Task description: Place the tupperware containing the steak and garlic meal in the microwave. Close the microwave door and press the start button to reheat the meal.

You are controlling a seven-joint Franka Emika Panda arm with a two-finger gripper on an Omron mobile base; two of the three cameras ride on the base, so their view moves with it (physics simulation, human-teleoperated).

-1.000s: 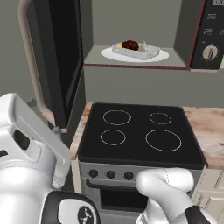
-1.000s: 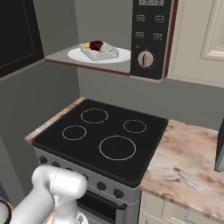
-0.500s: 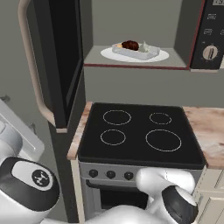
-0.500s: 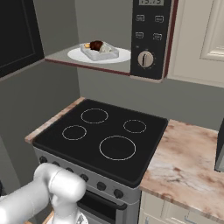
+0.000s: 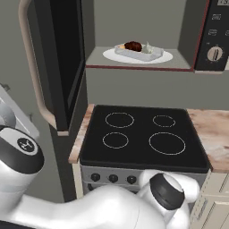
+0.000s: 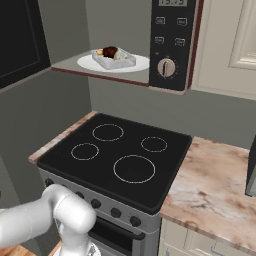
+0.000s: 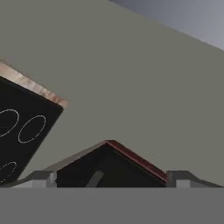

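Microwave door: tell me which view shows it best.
The left base view: the open microwave door stands swung out at the left, its curved beige handle visible. The right base view catches just a dark slice at its upper left edge. The hand view shows only a dark, maroon-trimmed edge of it at the bottom.

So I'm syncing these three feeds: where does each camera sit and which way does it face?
Left base view: behind the arm's left, facing the stove and open microwave; white arm at bottom.
Right base view: behind its right, same stove and tupperware; arm lower left.
Hand view: on the hand, rolled, facing wall and stove corner; open tool tips at bottom.
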